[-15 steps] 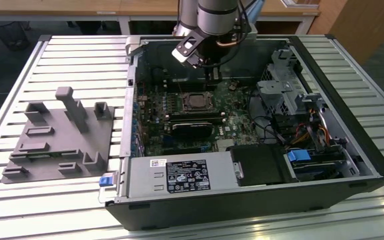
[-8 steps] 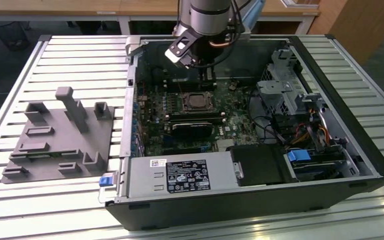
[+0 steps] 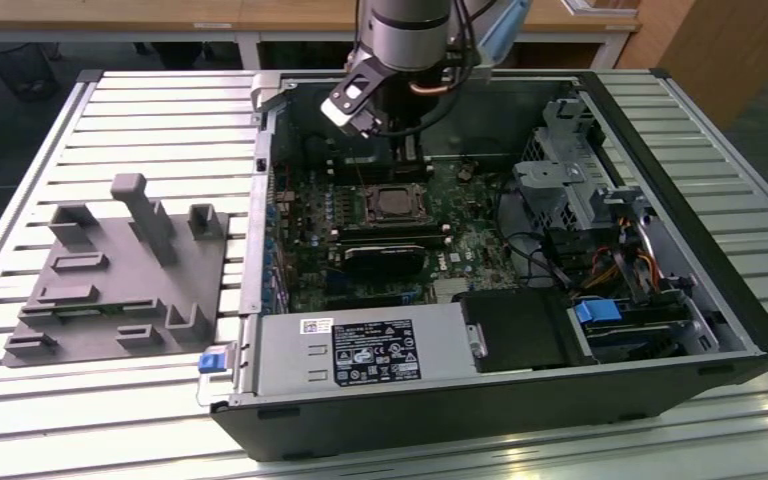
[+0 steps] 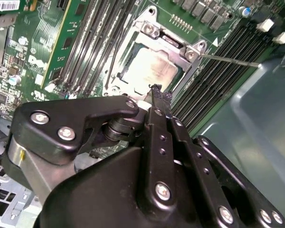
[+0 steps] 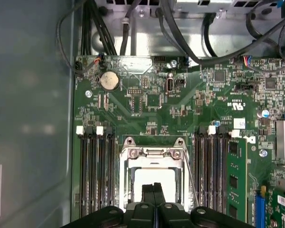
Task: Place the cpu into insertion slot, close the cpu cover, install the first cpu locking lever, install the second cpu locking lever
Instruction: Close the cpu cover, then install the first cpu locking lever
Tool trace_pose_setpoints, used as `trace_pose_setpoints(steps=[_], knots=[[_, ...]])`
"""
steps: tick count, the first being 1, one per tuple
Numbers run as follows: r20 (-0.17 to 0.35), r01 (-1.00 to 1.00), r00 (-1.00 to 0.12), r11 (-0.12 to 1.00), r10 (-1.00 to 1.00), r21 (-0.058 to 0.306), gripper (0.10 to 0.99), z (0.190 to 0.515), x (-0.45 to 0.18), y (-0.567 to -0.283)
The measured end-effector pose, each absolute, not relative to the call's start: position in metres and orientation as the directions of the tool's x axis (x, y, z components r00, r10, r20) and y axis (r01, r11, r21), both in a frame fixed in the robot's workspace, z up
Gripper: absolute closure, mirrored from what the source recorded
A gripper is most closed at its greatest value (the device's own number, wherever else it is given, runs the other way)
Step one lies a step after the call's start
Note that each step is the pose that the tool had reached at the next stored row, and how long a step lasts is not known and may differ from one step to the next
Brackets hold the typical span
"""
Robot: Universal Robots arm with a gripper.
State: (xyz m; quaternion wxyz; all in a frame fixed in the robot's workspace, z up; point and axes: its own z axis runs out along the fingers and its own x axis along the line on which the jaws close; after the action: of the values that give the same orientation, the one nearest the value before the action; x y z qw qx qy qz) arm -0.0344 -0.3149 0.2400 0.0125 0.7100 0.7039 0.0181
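Note:
The cpu [image 4: 149,71] lies flat in the insertion slot [image 3: 395,204] on the green board, its dull silver top showing through the cut-out of the cpu cover [image 4: 133,35]. The cover frame [image 5: 152,154] lies down over the chip [image 5: 152,176]. A thin metal locking lever [image 4: 230,60] sticks out from one socket corner across the memory slots; in the first wrist view this lever [image 5: 192,178] runs along the socket's side. My gripper [image 4: 156,89] hovers just above the socket's edge, shut with nothing in it. The black fingers [image 5: 149,191] meet over the chip. In the exterior view the gripper [image 3: 404,125] hangs over the case's far part.
Long black memory slots [image 5: 95,171] flank the socket on both sides. A memory module sits nearer the front. Cables [image 3: 598,270] and drive cages fill the exterior view's right of the case [image 3: 704,250]. A grey fixture [image 3: 117,280] stands on the slatted table.

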Motion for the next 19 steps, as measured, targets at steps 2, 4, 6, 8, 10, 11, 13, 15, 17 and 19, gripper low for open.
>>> trace_pose_setpoints(steps=[2, 4, 6, 8, 10, 11, 13, 15, 17, 19], knots=[[0.008, 0.999, 0.008, -0.009, 1.0, 0.043, 0.98, 0.24, -0.036, -0.315], [0.008, 0.999, 0.008, -0.009, 1.0, 0.043, 0.98, 0.24, -0.039, -0.315], [0.008, 0.999, 0.008, -0.009, 1.0, 0.043, 0.98, 0.239, -0.041, -0.315], [0.008, 0.999, 0.008, -0.009, 1.0, 0.043, 0.98, 0.239, -0.043, -0.315], [0.008, 0.999, 0.008, -0.009, 1.0, 0.043, 0.98, 0.239, -0.045, -0.315], [0.008, 0.999, 0.008, -0.009, 1.0, 0.043, 0.98, 0.239, -0.046, -0.315], [0.008, 0.999, 0.008, -0.009, 1.0, 0.043, 0.98, 0.239, -0.046, -0.315], [0.008, 0.999, 0.008, -0.009, 1.0, 0.043, 0.98, 0.239, -0.046, -0.315], [0.008, 0.999, 0.008, -0.009, 1.0, 0.043, 0.98, 0.239, -0.046, -0.315], [0.008, 0.999, 0.008, -0.009, 1.0, 0.043, 0.98, 0.24, -0.046, -0.315]])
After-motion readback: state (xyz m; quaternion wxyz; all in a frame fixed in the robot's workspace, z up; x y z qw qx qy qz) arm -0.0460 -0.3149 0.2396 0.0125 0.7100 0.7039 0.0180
